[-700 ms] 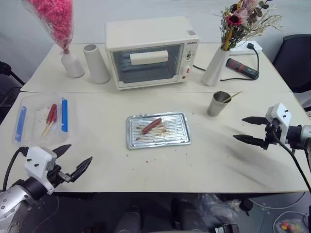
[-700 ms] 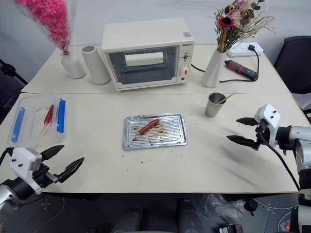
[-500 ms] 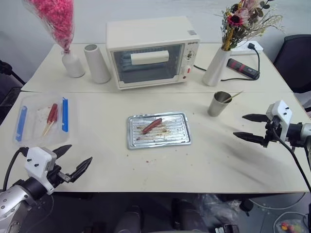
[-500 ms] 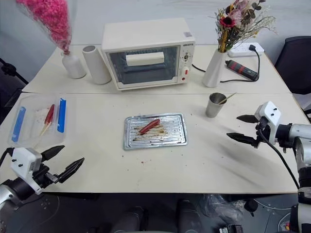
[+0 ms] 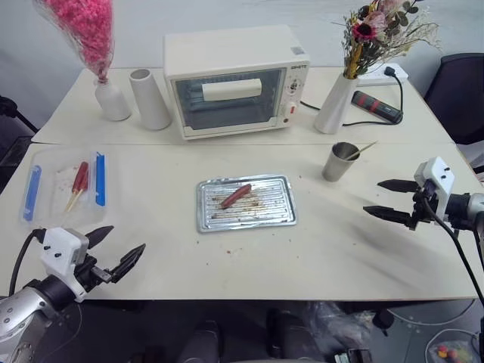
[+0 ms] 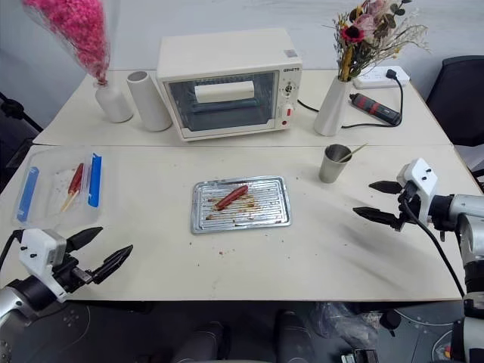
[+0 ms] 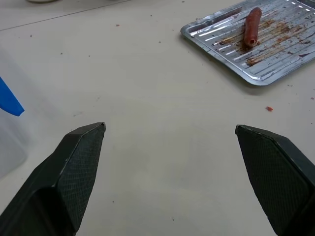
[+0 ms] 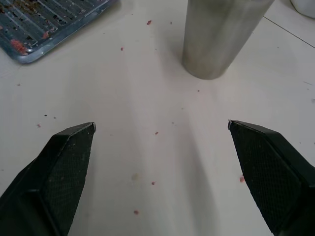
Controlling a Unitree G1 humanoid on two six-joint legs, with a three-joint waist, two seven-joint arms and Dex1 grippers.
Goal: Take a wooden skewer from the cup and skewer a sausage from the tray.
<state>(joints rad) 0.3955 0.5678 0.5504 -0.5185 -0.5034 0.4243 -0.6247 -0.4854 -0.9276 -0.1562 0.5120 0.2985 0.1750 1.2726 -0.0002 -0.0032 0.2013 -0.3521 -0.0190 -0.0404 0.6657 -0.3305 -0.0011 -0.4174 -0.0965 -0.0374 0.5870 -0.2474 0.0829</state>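
A silvery ribbed tray [image 5: 280, 198] with brown grease stains lies mid-table, and a reddish-brown sausage [image 5: 236, 196] rests on it. Right of it stands a shiny metal cup [image 5: 340, 162] with a thin wooden skewer [image 5: 364, 150] leaning out of its rim. My right gripper [image 5: 386, 199] hovers open and empty above the table, right of the cup; the cup [image 8: 220, 34] stands just ahead of its fingers. My left gripper [image 5: 113, 248] stands open and empty at the table's front left corner, with the tray [image 7: 216, 37] and sausage [image 7: 252, 26] ahead of it.
A clear plastic box [image 5: 45, 208] with blue bars and a sausage on a stick sits at the left. At the back stand a white toaster oven [image 5: 234, 79], a white cylinder [image 5: 150, 98], two flower vases [image 5: 112, 98] [image 5: 334, 102] and a power strip [image 5: 378, 106].
My right gripper has stayed in much the same spot, near the cup. The left gripper has barely moved.
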